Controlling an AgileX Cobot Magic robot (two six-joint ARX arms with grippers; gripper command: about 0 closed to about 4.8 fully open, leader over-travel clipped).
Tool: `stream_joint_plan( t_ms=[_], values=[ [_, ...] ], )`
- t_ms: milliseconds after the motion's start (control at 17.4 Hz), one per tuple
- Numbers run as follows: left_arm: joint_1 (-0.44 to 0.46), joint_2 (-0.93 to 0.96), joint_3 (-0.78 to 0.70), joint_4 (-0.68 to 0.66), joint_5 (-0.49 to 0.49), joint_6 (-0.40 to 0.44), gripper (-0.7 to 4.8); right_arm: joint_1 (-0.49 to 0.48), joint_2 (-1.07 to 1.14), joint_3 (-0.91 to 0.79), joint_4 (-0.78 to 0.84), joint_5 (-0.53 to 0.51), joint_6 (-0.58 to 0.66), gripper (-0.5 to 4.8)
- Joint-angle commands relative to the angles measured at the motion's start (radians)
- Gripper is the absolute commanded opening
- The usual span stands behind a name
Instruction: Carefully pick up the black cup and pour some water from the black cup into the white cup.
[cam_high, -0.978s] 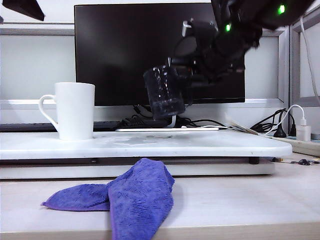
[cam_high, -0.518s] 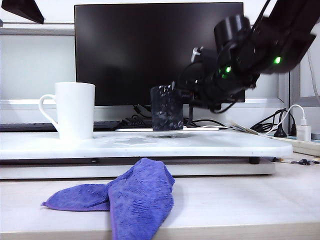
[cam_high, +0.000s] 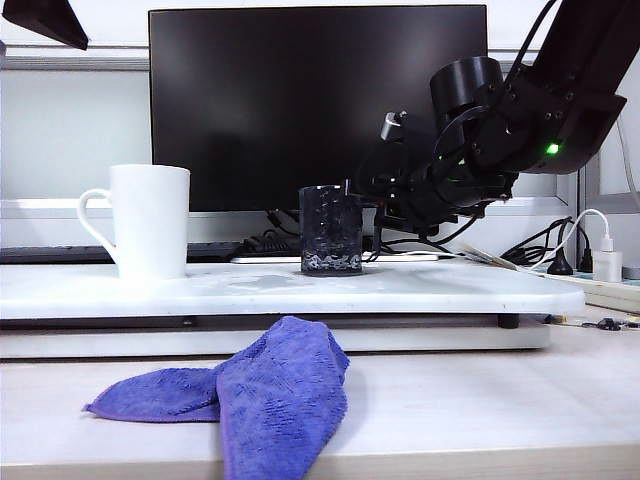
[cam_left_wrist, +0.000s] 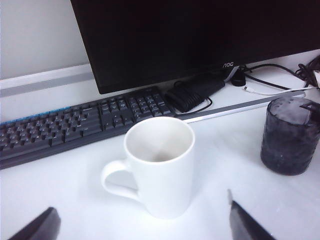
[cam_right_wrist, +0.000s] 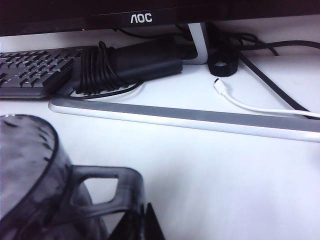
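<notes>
So we've got the black cup (cam_high: 331, 230) sitting upright on the white board (cam_high: 450, 290), right in front of the monitor (cam_high: 250, 100) and well off to the right of the white cup (cam_high: 150, 220). The right gripper (cam_high: 372, 200) is clamped on the black cup's handle from the cup's right side, fingers squeezed shut around it; in the right wrist view we see the smoky handle (cam_right_wrist: 102, 192) up close. The left gripper (cam_left_wrist: 142, 222) hangs well above and to the left of the white cup, fingers (cam_left_wrist: 245, 222) spread wide with nothing between them. We can't see any liquid in the white cup. A purple cloth (cam_high: 260, 395) lies on the desk in front of the board.
</notes>
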Motion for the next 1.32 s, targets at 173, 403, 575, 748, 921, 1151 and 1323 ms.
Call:
stream_joint_plan(
  t_ms=[173, 403, 575, 748, 921, 1151, 1323],
  values=[
    [0.001, -0.002, 0.001, 0.006, 0.003, -0.003, 4.79, 0.000, -0.006, 0.003, 0.031, -0.003, 0.002, 2.12],
    [0.001, -0.002, 0.002, 0.006, 0.003, -0.003, 4.79, 0.000, -0.063, 0.002, -0.044, -0.002, -0.062, 2.12],
    [0.001, -0.035, 0.004, 0.026, -0.004, -0.002, 4.79, -0.002, -0.183, 0.000, -0.252, 0.001, -0.108, 2.13],
    [0.002, -0.207, 0.004, 0.032, -0.010, 0.013, 4.79, -0.002, -0.432, 0.000, -0.386, -0.002, -0.113, 2.13],
    [0.001, -0.504, 0.004, -0.118, -0.080, 0.045, 4.79, -0.002, -0.782, 0.000, -0.558, -0.002, -0.139, 2.12],
    [-0.005, -0.818, 0.014, -0.351, -0.065, 0.034, 4.79, -0.002, -1.281, 0.000, -1.019, 0.002, -0.159, 2.12],
    [-0.003, -0.801, 0.085, -0.607, -0.003, -0.062, 4.79, 0.006, -1.597, -0.036, -1.328, 0.003, -0.160, 2.12]
  ],
)
